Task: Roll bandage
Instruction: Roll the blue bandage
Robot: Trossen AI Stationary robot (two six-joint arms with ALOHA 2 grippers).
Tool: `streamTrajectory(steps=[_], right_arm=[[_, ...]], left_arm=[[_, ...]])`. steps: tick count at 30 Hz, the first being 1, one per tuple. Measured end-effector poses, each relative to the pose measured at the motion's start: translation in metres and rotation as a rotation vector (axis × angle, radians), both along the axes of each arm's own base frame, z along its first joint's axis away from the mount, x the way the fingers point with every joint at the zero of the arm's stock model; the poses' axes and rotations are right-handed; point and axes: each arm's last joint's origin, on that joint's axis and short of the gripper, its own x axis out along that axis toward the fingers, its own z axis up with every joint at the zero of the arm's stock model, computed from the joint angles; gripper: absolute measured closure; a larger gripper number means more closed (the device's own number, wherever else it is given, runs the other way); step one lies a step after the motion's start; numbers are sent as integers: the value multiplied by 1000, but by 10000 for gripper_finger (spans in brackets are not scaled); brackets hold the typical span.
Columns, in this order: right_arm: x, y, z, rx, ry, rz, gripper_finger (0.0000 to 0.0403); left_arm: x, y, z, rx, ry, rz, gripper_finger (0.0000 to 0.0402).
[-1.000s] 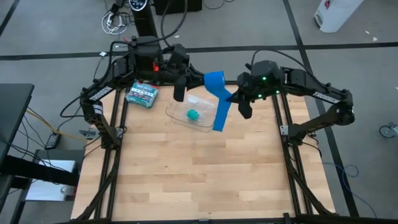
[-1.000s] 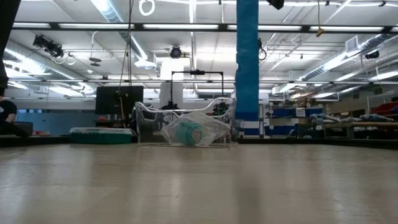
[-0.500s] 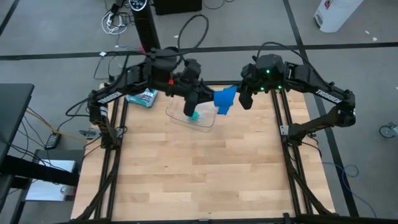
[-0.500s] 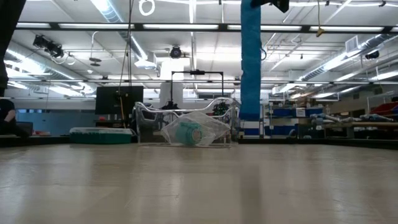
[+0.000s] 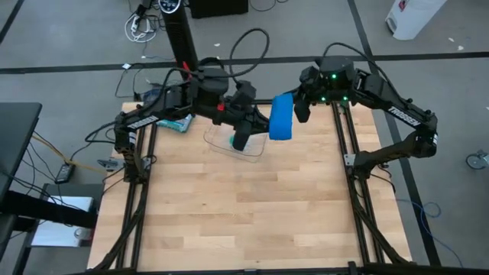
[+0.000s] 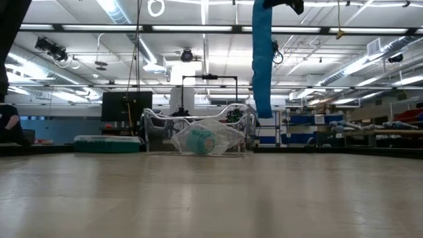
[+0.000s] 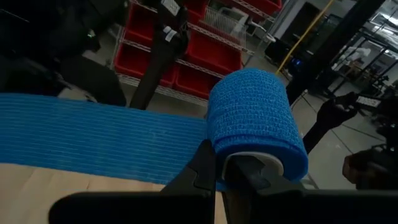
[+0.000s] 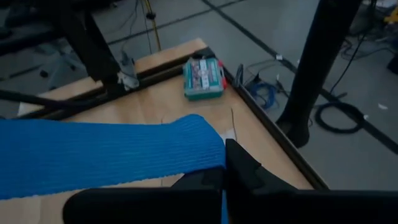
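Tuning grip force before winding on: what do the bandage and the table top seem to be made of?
Bandage: soft crinkled stretch fabric, matte, probably self-clinging wrap; fine ribs run across the strip, and it is pulled flat between the grippers. Table: light wood planks with a low sheen; seams and grain lines show, though it could be laminate.

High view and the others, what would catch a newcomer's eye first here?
The bright blue bandage, held up above the back of the table between the two arms. The left gripper holds its rolled end and the right gripper pinches the free end. Below sits a clear bag holding a small teal roll.
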Motion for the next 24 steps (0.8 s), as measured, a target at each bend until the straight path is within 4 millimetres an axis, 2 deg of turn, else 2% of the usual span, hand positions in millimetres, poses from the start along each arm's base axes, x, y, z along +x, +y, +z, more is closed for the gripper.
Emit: streamTrajectory(steps=[8, 15, 24], right_arm=[[-1, -1, 10, -30, -98, 0, 403], [-13, 6, 29, -52, -245, 18, 403], [-12, 29, 43, -32, -373, 165, 403]], left_arm=[[10, -3, -22, -8, 116, -12, 376], [19, -2, -46, -21, 219, -15, 376], [21, 12, -52, -43, 240, 18, 376]])
